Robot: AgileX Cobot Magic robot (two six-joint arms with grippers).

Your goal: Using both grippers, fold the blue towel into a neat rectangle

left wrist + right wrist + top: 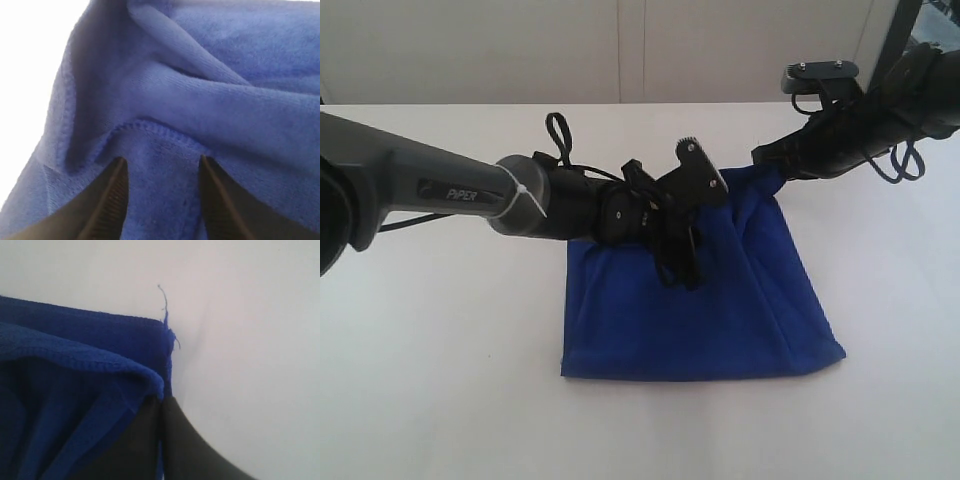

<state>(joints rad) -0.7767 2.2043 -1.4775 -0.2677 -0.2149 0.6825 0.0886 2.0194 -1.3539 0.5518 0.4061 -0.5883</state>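
The towel point(720, 310) lies folded on the white surface point(440, 400). The left gripper point(160, 162) is just above the towel's far edge, jaws apart. The right gripper point(162, 412) has its jaws clamped on the towel's raised far-right corner.

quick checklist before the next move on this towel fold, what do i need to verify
1. Left gripper open and gripping nothing: ok, its jaws stand apart over the cloth.
2. Right gripper shut on the blue towel: ok, it pinches the hem at a far corner.
3. Near edge lying flat on the table: ok.
4. Top layer smooth: not ok, folds bunch up just ahead of the left gripper.
5. Far edges lined up: cannot tell, both arms hide them in the exterior view.
6. Neat rectangle outline: not ok, the right side slants outward.
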